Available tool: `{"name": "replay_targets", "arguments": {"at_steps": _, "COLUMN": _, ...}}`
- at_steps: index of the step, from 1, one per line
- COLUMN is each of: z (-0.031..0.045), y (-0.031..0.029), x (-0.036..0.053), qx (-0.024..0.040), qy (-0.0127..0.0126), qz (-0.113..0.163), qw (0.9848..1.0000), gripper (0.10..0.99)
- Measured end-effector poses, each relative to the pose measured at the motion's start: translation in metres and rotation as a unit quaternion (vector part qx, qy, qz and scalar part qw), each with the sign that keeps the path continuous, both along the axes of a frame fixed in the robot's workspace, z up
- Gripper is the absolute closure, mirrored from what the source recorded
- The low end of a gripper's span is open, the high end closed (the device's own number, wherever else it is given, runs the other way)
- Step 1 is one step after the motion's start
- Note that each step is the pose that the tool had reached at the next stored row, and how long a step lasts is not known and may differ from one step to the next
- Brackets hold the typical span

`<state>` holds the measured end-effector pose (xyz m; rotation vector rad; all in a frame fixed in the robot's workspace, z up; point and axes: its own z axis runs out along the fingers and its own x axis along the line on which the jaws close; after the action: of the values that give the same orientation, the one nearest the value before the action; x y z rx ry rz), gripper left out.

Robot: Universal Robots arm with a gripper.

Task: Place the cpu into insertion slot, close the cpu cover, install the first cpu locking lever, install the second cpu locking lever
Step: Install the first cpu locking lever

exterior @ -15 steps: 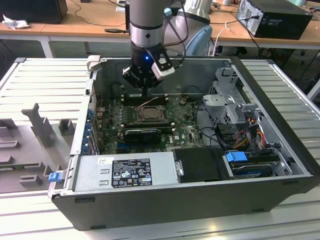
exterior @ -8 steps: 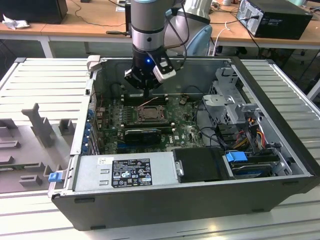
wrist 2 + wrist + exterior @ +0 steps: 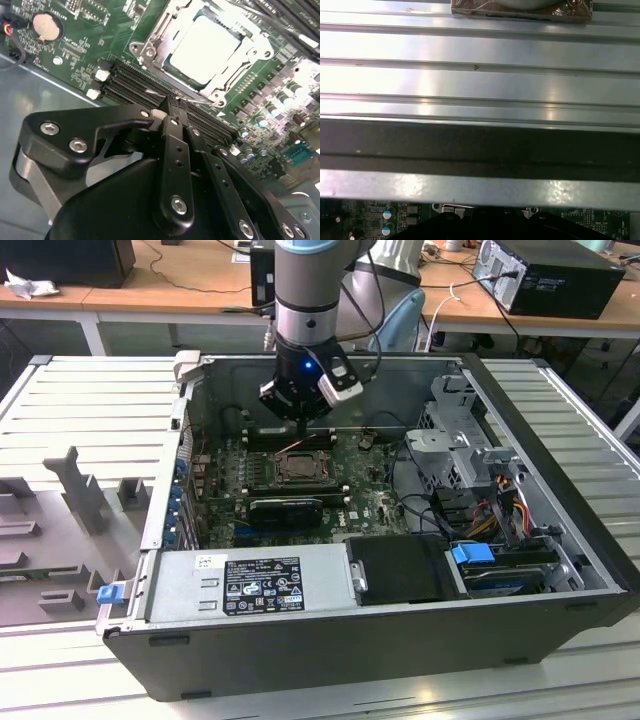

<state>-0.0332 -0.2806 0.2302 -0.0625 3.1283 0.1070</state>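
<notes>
My pincer (image 3: 172, 107) sits with fingers pressed together on a thin wire locking lever (image 3: 192, 100) beside the insertion slot (image 3: 150, 50), cpu (image 3: 205, 47) seated under the closed cpu cover (image 3: 235, 75).

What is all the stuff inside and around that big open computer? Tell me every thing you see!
computer case: one, black, open on the ribbed metal table.
motherboard: one, green, on the case floor.
insertion slot: one, grey metal surround, middle of the motherboard.
cpu: one, pale silvery, seated in the slot.
cpu cover: one, grey frame, around the cpu.
coin battery: one, pale, on the motherboard.
power supply: one, grey, near edge of the case.
end effector: one, black, just above the slot's far side.
</notes>
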Motion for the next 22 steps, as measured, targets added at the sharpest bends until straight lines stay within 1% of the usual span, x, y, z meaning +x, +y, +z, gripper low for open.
{"name": "replay_targets", "arguments": {"at_steps": 6, "z": -0.0037, "y": 0.0006, "x": 0.0045, "qx": -0.0002, "qy": 0.0000, "qz": 0.003, "qw": 1.0000, "gripper": 0.980}}
{"name": "replay_targets", "arguments": {"at_steps": 12, "z": -0.0101, "y": 0.0006, "x": 0.0146, "qx": -0.0002, "qy": 0.0001, "qz": 0.005, "qw": 1.0000, "gripper": 0.980}}
{"name": "replay_targets", "arguments": {"at_steps": 15, "z": -0.0152, "y": 0.0002, "x": 0.0151, "qx": -0.0002, "qy": 0.0000, "qz": 0.006, "qw": 1.0000, "gripper": 0.980}}
{"name": "replay_targets", "arguments": {"at_steps": 19, "z": -0.0174, "y": -0.0020, "x": 0.0146, "qx": -0.0001, "qy": 0.0000, "qz": 0.006, "qw": 1.0000, "gripper": 0.980}}
{"name": "replay_targets", "arguments": {"at_steps": 22, "z": -0.0193, "y": -0.0025, "x": 0.0144, "qx": -0.0001, "qy": 0.0000, "qz": 0.006, "qw": 1.0000, "gripper": 0.980}}
